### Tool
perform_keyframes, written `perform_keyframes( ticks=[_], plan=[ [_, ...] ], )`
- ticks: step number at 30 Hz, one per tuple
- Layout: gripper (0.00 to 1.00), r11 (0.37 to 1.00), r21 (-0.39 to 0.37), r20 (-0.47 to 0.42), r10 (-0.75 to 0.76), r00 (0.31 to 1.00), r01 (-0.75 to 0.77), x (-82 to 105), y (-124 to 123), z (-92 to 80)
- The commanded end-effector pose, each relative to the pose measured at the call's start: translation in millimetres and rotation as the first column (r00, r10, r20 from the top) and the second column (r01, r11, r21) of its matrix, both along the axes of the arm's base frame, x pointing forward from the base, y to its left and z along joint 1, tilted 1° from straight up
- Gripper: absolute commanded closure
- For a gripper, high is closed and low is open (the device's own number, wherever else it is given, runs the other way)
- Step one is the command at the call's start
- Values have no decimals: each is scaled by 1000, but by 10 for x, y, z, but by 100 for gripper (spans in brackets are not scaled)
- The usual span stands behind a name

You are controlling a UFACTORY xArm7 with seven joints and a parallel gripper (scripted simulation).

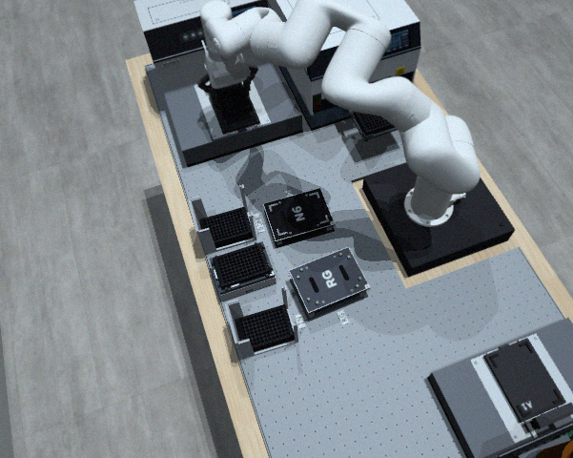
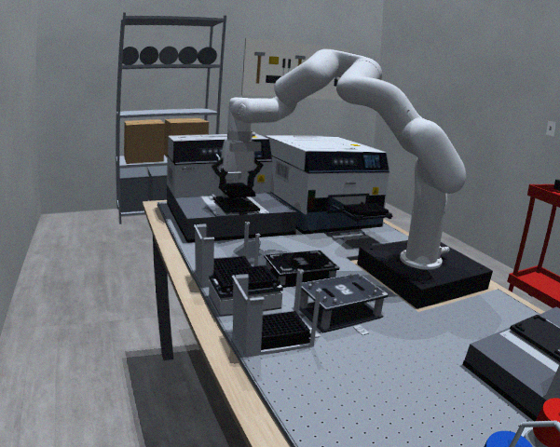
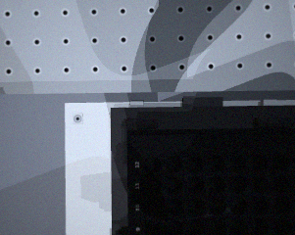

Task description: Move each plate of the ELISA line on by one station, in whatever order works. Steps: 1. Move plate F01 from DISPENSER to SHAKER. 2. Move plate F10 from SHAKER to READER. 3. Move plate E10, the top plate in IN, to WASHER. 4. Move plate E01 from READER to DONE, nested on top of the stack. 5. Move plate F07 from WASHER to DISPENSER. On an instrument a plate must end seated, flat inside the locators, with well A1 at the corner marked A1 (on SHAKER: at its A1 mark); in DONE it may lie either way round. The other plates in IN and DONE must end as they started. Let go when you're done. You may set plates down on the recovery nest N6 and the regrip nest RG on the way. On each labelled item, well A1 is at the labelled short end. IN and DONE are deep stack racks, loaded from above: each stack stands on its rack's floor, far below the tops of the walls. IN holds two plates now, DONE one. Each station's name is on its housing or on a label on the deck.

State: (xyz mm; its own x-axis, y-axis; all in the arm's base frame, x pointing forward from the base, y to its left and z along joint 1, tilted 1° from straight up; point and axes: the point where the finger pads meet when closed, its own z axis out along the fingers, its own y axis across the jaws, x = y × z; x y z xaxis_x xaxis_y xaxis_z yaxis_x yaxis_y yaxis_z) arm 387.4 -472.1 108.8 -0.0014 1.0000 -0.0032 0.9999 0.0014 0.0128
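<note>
My gripper [image 1: 233, 104] [image 2: 236, 188] is at the back-left instrument [image 1: 188, 120] [image 2: 193, 211]. It is shut on a black well plate [image 1: 235, 114] [image 2: 236, 191] [image 3: 211, 176] and holds it level, just above that instrument's nest. In the wrist view the plate fills the lower right, with the nest's white strip [image 3: 88, 157] on its left; I cannot read its label. Another plate [image 1: 372, 123] [image 2: 361, 209] lies on the tray of the back-middle instrument. A third plate [image 1: 240, 264] [image 2: 263, 277] sits on the low station between the two racks. The front-right instrument's nest [image 1: 522, 382] [image 2: 542, 334] is bare, marked A1.
Two deep racks stand along the left edge, each with a plate inside: the far rack [image 1: 225, 226] [image 2: 229, 266] and the near rack [image 1: 264, 327] [image 2: 284, 329]. Nest N6 [image 1: 298, 214] [image 2: 301, 262] and nest RG [image 1: 330, 279] [image 2: 345, 291] hold nothing. The arm's black base [image 1: 473, 231] is at the right.
</note>
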Motion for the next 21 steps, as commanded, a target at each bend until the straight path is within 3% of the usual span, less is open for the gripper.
perform_keyframes(
  ticks=[1,21],
  plan=[
    [100,1000,-5,4,0,1000,0,7,-15,83],
    [100,1000,-5,4,0,1000,0,3,-13,323]
  ],
)
